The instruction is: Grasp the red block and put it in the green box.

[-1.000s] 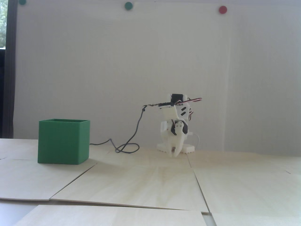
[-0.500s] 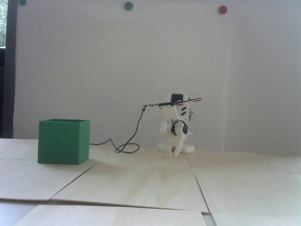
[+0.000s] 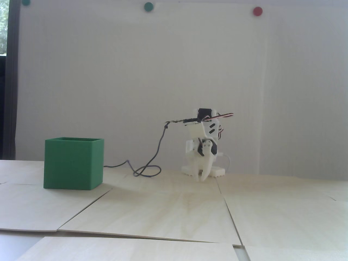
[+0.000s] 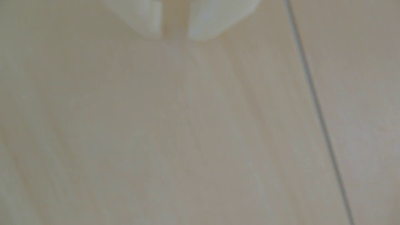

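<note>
The jaws hang just above the bench, a narrow gap between their tips and nothing in it, so they hold nothing. The arm is folded low over its base. Off to the jaws' left in the fixed view, well apart, stands the green box. The red block shows in neither view; it may already lie inside the box, but that cannot be told.

In the wrist view, two pale, blurred fingertips are poking in from the top edge, the jaws standing slightly apart with a narrow strip of counter showing between them. A thin dark seam is running down the light wood at right.
</note>
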